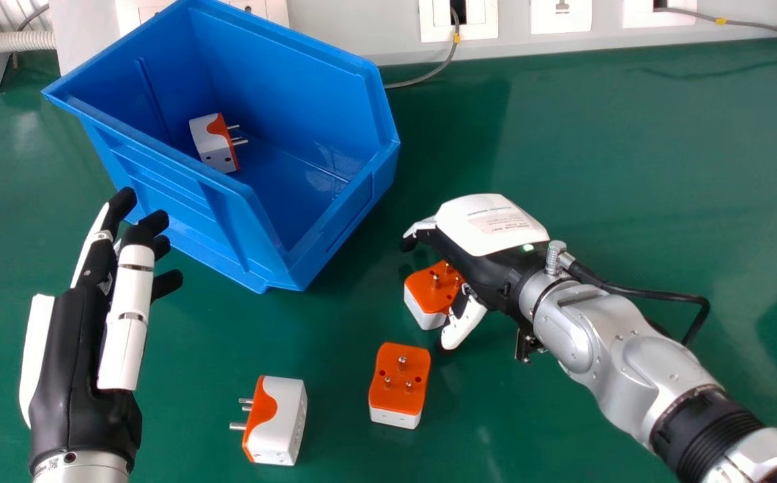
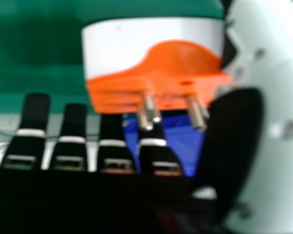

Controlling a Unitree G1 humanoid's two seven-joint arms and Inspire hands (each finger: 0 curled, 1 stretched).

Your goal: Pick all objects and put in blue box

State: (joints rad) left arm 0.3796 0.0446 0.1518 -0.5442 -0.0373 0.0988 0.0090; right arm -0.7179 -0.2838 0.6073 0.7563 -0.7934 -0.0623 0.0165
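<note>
Smooth left hand [image 1: 70,355] hangs open, the right hand [image 1: 482,228] open around a boxy adapter [image 1: 425,290].

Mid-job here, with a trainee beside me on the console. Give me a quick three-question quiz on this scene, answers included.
1. True or false: exactly one adapter lies inside the blue box.
2. Where is the right hand? A) inside the box; B) at an adapter on the table; C) against the wall.
3. Fill in: the table adapter lying on its side points its pins toward the head view's ____.

Key: 1 true; 2 B; 3 left.
</note>
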